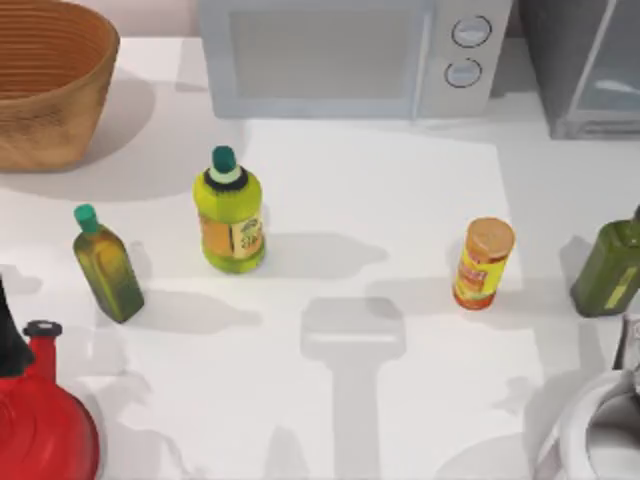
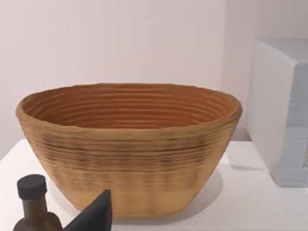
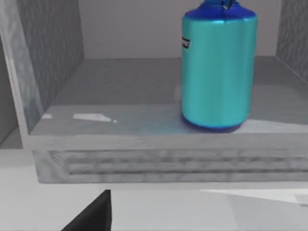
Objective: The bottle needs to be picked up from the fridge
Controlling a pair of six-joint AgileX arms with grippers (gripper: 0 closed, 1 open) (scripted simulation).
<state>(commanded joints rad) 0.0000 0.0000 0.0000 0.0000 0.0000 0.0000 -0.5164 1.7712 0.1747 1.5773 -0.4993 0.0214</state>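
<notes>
Inside the open fridge (image 3: 57,72), the bottle (image 3: 219,67) stands upright on the shelf floor, untouched. From the right wrist view, the approach step is judged underway; whether the right gripper is open cannot be told. Next comes reaching in around the bottle's body.

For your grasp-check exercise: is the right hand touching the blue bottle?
Apart. The right wrist view shows the bottle standing inside the fridge, with open shelf floor before it.

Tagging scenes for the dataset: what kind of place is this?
Likely a simulated kitchen counter: a microwave and a fridge stand at the back of a white table, with oil bottles, a wicker basket and a blue bottle inside the open fridge.
</notes>
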